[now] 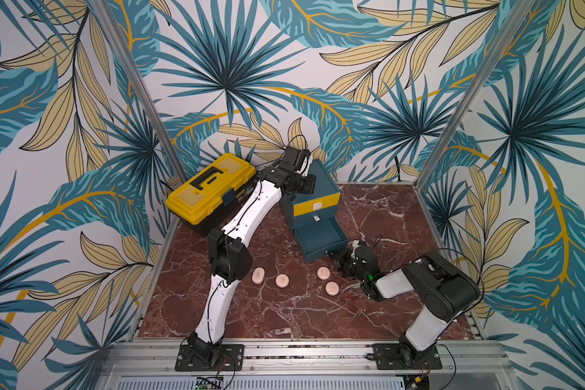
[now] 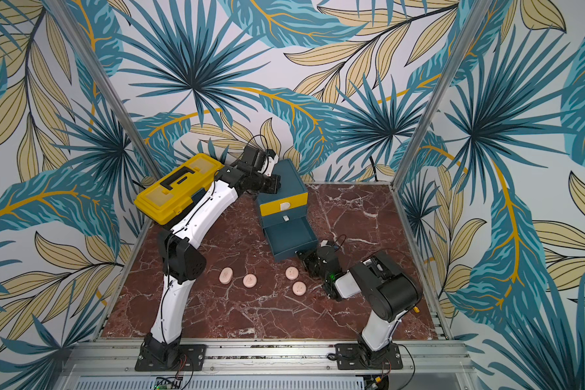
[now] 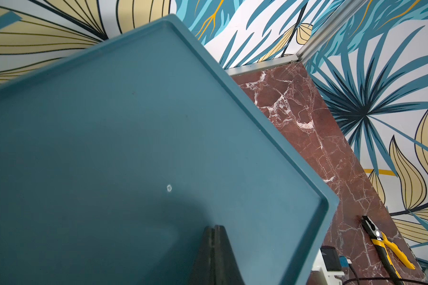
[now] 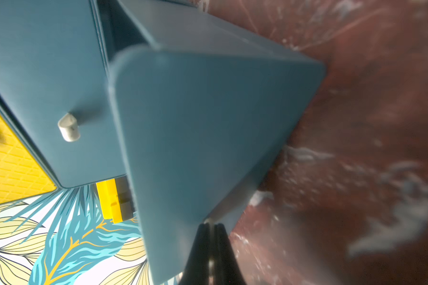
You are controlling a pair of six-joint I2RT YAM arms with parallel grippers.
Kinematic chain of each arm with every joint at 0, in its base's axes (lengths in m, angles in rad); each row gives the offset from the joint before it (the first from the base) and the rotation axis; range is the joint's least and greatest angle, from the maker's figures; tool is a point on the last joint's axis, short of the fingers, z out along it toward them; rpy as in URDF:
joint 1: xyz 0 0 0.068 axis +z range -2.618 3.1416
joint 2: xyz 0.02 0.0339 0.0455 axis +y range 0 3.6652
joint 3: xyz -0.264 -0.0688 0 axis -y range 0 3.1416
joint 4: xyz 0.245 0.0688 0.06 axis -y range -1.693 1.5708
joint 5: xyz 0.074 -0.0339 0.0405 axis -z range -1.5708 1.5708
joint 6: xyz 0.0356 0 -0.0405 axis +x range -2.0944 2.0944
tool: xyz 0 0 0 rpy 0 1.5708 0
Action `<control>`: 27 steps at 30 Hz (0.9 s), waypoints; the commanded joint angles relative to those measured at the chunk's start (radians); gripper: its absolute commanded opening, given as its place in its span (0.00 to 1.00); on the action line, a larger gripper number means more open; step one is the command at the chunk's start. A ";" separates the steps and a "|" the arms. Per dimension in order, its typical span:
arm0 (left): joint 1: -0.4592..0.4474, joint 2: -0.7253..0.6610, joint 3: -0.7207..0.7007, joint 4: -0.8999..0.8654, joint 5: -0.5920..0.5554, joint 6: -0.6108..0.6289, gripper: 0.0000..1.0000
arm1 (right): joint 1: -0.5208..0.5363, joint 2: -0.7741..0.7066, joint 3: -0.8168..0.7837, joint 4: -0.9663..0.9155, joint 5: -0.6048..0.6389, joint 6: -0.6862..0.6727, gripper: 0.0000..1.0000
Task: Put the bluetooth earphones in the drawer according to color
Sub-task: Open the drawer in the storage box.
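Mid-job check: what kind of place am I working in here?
Most likely a staged robot test booth, not a real room: aluminium frame posts hold leaf-print wall panels, the floor is a marble-look tabletop, and the left arm and right arm are bolted to a metal rail.

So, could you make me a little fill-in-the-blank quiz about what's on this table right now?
1. ____ pink earphone cases lie on the marble table.
2. Of the three drawers in the chest, the open drawer is the ____ one.
3. The top drawer has a ____ front.
4. The yellow toolbox has a ____ handle.

Missing words: four; bottom; yellow; black.
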 commanded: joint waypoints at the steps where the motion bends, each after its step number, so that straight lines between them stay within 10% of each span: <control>1: 0.005 0.043 -0.058 -0.189 -0.010 0.003 0.00 | 0.009 -0.005 -0.051 -0.180 0.020 -0.029 0.00; 27: 0.007 0.029 -0.063 -0.195 -0.008 0.007 0.00 | 0.091 -0.111 -0.070 -0.306 0.076 -0.044 0.07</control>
